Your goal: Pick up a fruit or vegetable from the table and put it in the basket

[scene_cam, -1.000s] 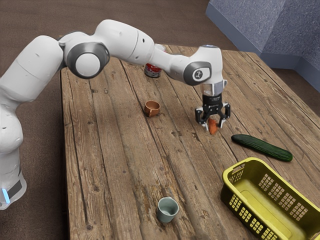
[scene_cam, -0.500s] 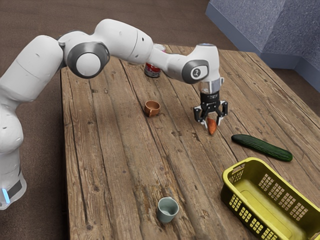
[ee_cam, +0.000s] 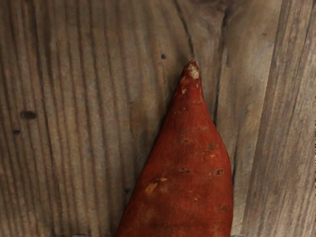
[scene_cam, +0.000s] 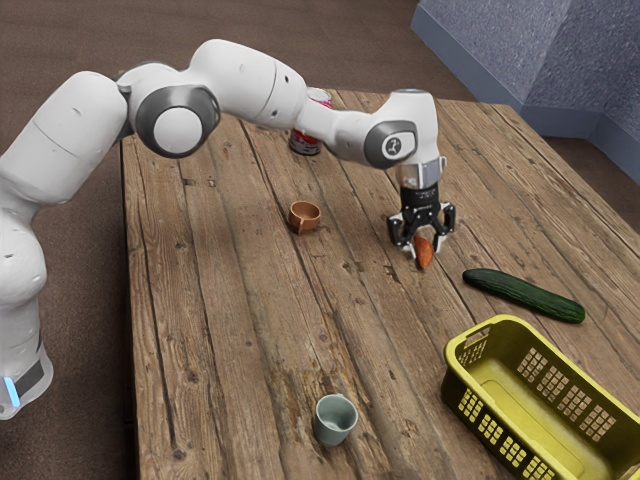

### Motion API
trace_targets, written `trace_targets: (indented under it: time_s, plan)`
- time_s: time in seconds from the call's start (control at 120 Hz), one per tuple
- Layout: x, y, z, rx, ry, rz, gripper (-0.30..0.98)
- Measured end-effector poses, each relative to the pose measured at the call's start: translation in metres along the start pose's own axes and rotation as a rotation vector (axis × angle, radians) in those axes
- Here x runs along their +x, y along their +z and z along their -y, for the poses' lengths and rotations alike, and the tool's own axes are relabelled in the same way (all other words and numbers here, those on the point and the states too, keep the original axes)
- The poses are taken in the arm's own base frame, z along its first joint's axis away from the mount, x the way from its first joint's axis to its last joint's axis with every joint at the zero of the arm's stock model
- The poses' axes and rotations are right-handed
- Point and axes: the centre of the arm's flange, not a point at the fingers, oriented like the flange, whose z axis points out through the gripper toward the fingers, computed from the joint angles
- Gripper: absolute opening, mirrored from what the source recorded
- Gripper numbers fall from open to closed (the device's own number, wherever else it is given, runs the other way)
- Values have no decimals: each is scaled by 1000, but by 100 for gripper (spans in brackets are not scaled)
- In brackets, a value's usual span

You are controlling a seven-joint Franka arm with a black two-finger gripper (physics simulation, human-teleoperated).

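The end effector (scene_cam: 426,255) stands wide around the sweet potato (scene_cam: 425,250), which lies on the table (scene_cam: 230,320). The cucumber (scene_cam: 525,295) lies between it and the yellow basket (scene_cam: 452,388); a brown cup (scene_cam: 304,217) sits toward the exterior view's left, the can (scene_cam: 305,143) partly behind the arm (scene_cam: 245,82).

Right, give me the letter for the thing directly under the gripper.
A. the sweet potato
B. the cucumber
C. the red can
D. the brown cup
A: the gripper is lowered right at the sweet potato, whose tapered tip shows close up against the wood of the table in the wrist view.
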Motion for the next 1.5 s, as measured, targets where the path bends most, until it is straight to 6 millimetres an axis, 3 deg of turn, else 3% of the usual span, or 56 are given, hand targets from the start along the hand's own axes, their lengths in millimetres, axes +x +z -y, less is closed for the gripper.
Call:
trace_targets:
  time_s: [0.1, 0.2, 0.267, 0.333, 0.392, 0.458, 0.517, 0.583, 0.708, 0.833, 0.9, 0.958, 1.092, 1.325, 1.417, 1.5]
  plan:
    - [2, -2, 0, -2, -7, -7, 22]
    - [1, -4, 0, -5, -17, -2, 14]
    - [-10, -21, -4, -26, -7, -11, 16]
    - [-31, -51, -8, -60, 25, -46, 16]
    - [-70, -82, -11, -96, 82, -81, 15]
    - [-148, -116, -8, -137, 188, -122, 16]
    - [-205, -126, 0, -153, 260, -136, 17]
    - [-259, -120, 9, -152, 323, -127, 16]
    - [-336, -103, 23, -152, 396, -77, 16]
    - [-401, -75, 43, -140, 448, -17, 15]
    - [-425, -61, 53, -131, 466, 7, 16]
    - [-435, -43, 58, -113, 465, 22, 17]
    - [-433, -9, 59, -88, 434, 37, 15]
    - [-431, 3, 56, -98, 395, 47, 16]
    - [-420, 0, 50, -103, 362, 70, 39]
    - [-406, -7, 42, -115, 347, 79, 52]
